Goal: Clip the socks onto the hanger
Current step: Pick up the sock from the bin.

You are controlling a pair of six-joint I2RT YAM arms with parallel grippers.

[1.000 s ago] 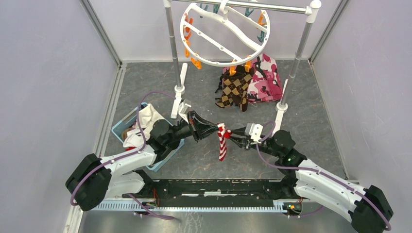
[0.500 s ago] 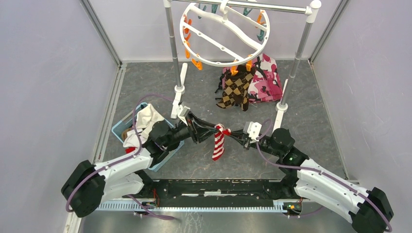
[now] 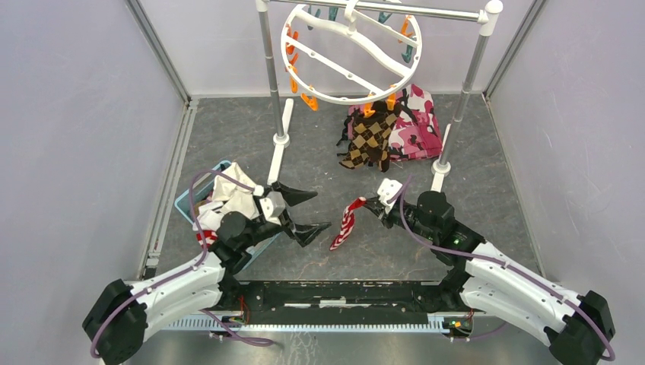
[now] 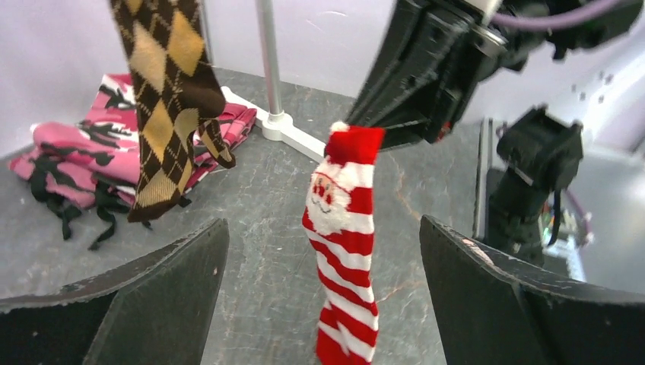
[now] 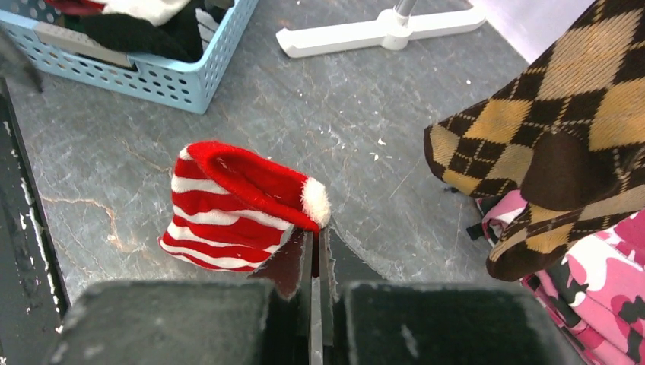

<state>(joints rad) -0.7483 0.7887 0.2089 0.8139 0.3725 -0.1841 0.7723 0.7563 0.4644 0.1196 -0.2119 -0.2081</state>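
A red-and-white striped sock (image 3: 344, 225) hangs from my right gripper (image 3: 366, 204), which is shut on its red cuff (image 5: 251, 171). Its lower part trails down to the floor. My left gripper (image 3: 324, 209) is open to the left of the sock, clear of it; in the left wrist view the striped sock (image 4: 342, 251) hangs between and beyond its fingers (image 4: 152, 289). The white round hanger (image 3: 350, 53) hangs from the rail at the back. A brown-and-tan argyle sock (image 3: 370, 137) dangles from one of its orange pins.
A blue basket (image 3: 185, 199) with a white cloth and more socks sits by my left arm. A pink camouflage cloth (image 3: 417, 122) lies behind the argyle sock. The silver rail's poles (image 3: 270, 76) and white feet (image 5: 380, 34) stand on the floor.
My left gripper let go of the striped sock, opened wide and drew back to the left. My right gripper closed on the cuff and now holds the sock alone.
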